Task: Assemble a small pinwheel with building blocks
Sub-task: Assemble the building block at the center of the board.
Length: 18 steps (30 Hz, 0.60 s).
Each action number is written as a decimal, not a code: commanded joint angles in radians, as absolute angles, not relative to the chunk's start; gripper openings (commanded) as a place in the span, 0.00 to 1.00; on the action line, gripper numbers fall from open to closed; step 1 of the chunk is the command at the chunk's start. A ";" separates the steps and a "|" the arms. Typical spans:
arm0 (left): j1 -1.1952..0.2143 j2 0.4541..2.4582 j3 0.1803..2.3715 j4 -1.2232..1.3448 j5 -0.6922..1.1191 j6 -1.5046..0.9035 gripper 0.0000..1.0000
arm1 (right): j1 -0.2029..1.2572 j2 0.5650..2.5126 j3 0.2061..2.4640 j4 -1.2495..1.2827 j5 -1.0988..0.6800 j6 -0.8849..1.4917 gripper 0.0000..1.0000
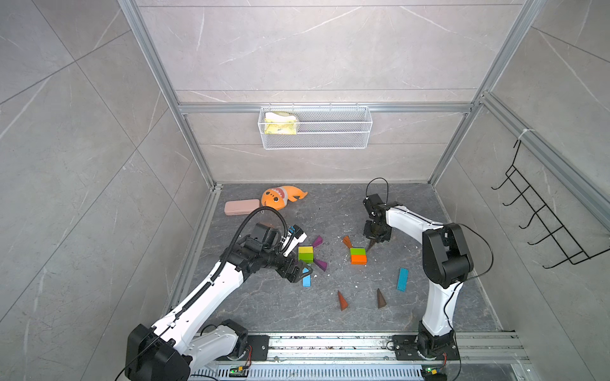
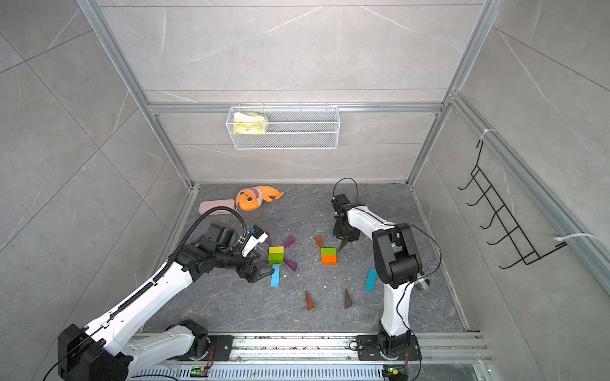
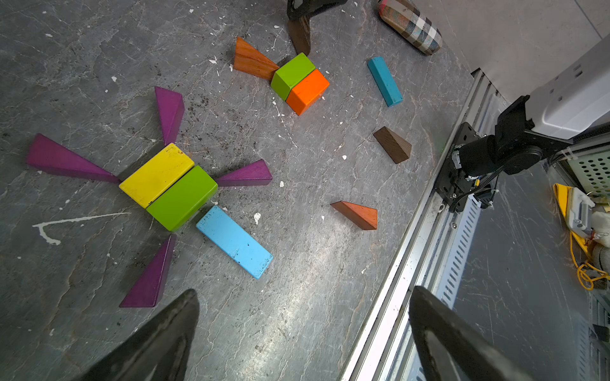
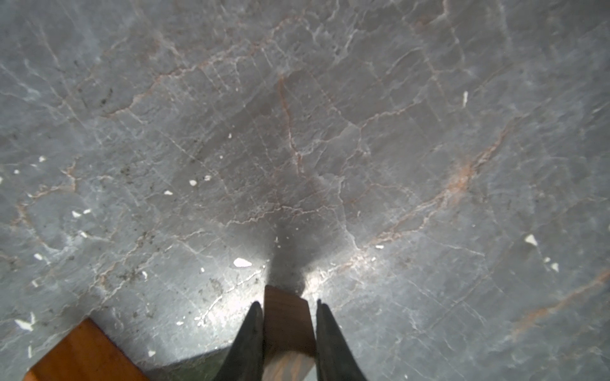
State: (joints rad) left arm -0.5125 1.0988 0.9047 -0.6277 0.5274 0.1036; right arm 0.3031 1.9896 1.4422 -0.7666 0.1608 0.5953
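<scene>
A yellow brick [image 3: 156,174] and a green brick [image 3: 181,198] lie side by side with several purple wedges [image 3: 246,174] fanning out from them. A light-blue bar [image 3: 234,240] lies against the green one. My left gripper [image 3: 305,292] hovers open and empty just left of this cluster [image 1: 305,254]. To the right, a green-and-orange brick pair [image 1: 358,256] has an orange wedge [image 1: 346,241] at its far corner. My right gripper [image 4: 287,302] is shut on a brown wedge [image 4: 287,316], whose tip [image 1: 370,245] points down beside the green brick.
Loose on the floor nearer the front rail [image 1: 330,343] are a blue bar [image 1: 402,279], an orange wedge [image 1: 342,301] and a brown wedge [image 1: 381,298]. A pink case [image 1: 241,207] and an orange plush shark [image 1: 280,197] lie at the back left. A wire basket [image 1: 315,127] hangs on the back wall.
</scene>
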 commanded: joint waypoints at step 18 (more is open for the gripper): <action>-0.517 1.091 0.934 -0.624 0.559 0.113 1.00 | 0.295 2.039 1.492 -0.829 0.132 0.668 0.23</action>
State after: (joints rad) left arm -0.5125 1.0988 0.9047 -0.6277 0.5297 0.1036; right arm 0.2966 2.0209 1.4776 -0.8043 0.1490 0.6445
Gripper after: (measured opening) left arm 0.999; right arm 0.246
